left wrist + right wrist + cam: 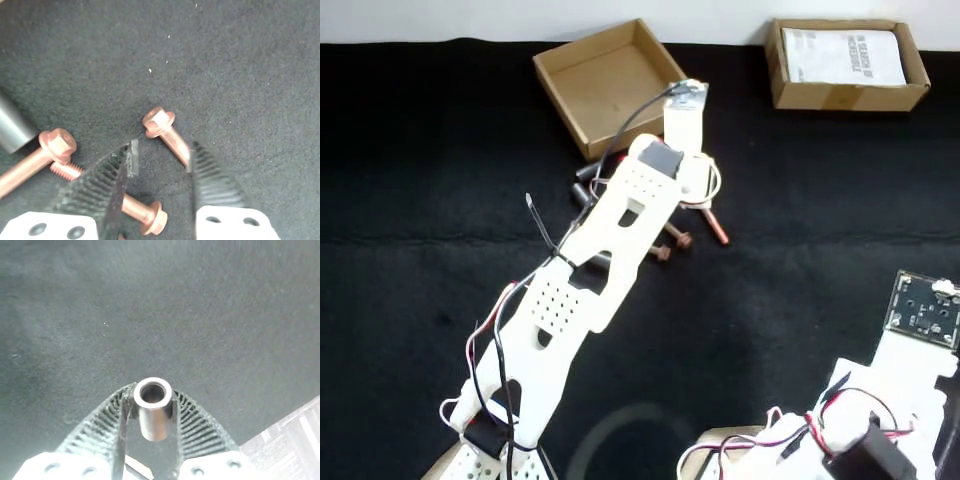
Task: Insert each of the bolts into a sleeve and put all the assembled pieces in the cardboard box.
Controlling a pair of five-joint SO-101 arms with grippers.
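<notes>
Gaping, the left jaws bracket one bolt (pixel 165 131).

Light: bright and even, falling from above.
Glare: the white left arm (pixel 650 182) and the paper sheet (pixel 845 55) wash out.
Cloth: the black table cloth (pixel 820 250) reads dark and matte.
Shadows: soft, tight under the bolts (pixel 159 122).
Sheen: pale highlight along the sleeve (pixel 152 415).

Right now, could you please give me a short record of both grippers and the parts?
Left gripper: open, jaws on either side of a copper bolt lying flat
Right gripper: shut on a sleeve, bore empty
Loose bolts: at least two more beside the left gripper
Cardboard box: no assembled pieces seen inside
</notes>
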